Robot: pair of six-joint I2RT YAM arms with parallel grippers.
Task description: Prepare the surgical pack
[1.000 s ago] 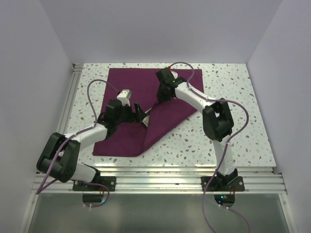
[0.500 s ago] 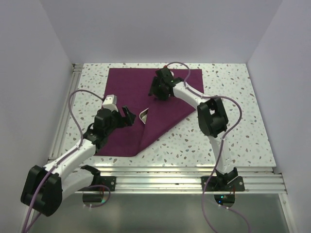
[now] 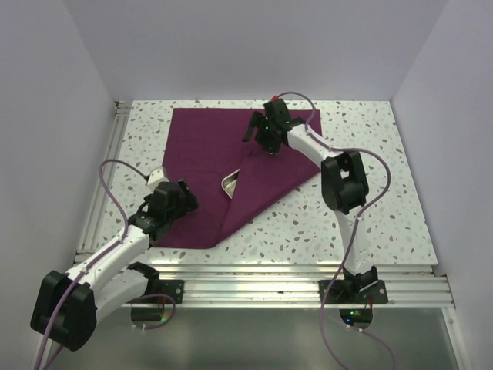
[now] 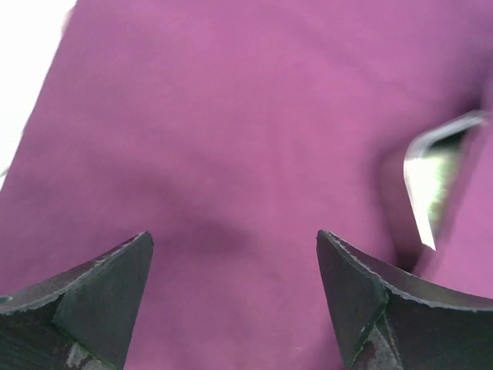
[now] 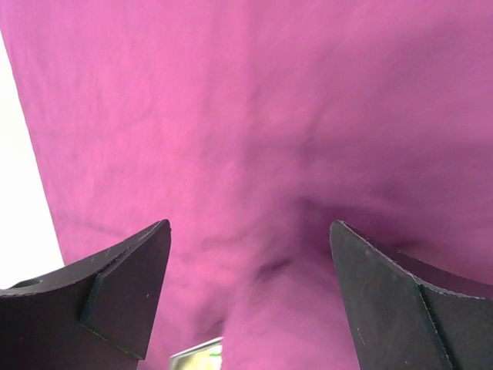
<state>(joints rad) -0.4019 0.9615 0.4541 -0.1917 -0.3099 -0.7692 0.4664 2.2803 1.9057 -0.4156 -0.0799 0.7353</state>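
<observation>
The surgical pack (image 3: 202, 142), a plum-purple cloth, lies spread flat, its near right corner folded inward.

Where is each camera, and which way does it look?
Top camera: up high behind the arms, looking down at the table; both arms show, left claw and right claw over the purple cloth.
Left wrist camera: on the left arm, looking down at the cloth; its two fingers show.
Right wrist camera: on the right arm, looking down at the cloth; its two fingers show.
Shared: both wrist views catch the shiny metal tray poking from under the cloth.
</observation>
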